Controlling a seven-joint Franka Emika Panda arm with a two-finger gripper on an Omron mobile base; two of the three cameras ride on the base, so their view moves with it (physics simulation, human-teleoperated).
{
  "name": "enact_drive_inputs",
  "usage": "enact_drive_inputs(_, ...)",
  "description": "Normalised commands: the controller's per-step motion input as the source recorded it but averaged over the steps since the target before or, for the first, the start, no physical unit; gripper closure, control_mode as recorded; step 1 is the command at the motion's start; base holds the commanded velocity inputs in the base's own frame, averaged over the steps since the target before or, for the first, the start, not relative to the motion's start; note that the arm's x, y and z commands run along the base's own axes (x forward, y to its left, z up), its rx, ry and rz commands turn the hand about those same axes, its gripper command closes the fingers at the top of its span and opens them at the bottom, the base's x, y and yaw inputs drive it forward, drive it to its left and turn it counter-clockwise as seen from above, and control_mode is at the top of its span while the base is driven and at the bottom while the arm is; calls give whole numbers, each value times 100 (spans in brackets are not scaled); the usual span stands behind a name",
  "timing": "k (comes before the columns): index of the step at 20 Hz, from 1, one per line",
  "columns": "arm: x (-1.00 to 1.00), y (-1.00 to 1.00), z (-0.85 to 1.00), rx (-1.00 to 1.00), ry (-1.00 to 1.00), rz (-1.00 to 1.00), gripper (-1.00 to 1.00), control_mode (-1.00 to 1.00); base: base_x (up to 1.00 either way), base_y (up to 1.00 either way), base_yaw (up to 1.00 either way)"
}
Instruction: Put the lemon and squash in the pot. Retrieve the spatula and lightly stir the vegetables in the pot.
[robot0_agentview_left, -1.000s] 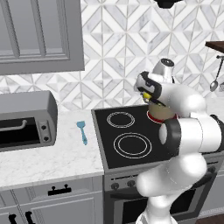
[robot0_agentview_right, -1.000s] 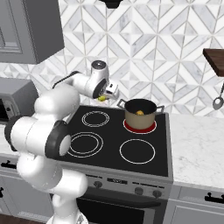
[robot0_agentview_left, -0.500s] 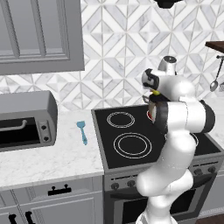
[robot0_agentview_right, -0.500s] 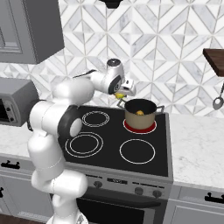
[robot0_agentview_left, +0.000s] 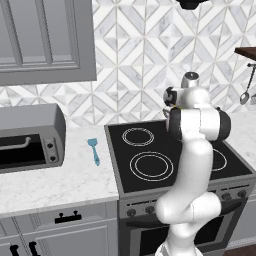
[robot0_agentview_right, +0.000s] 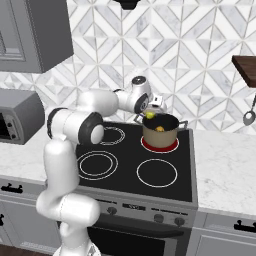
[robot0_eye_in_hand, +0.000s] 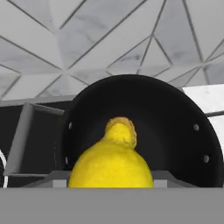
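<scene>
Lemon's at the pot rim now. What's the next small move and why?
Probably ease the claw a little further over the pot, then open. It grips the lemon just above the near rim, and the hand view shows the pot's dark interior right behind the lemon. The squash seems to be inside already.

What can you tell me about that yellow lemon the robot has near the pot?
The lemon is small, bright yellow and smooth, with a nubby pointed tip that shows in the hand view. It sits held in the gripper, up in the air just above the left rim of the olive-brown pot, not yet inside. From the hand view its tip points toward the pot's dark interior. Nothing but the gripper seems to touch it.
</scene>
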Motion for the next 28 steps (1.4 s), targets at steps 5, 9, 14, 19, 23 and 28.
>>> enact_drive_inputs(5, 34, -37, -52, 0, 1, -1, 100, -100, 0, 0, 0)
enact_drive_inputs(9, 36, -41, -48, 0, 0, -1, 100, -100, 0, 0, 0)
enact_drive_inputs(14, 42, -26, -38, 0, 0, -1, 100, -100, 0, 0, 0)
enact_drive_inputs(19, 23, -4, -12, 0, 0, 0, -100, -100, 0, 0, 0)
enact_drive_inputs(23, -9, 0, 0, 0, 0, 0, -100, -100, 0, 0, 0)
enact_drive_inputs(28, -22, 4, 0, 0, 0, 0, -100, -100, 0, 0, 0)
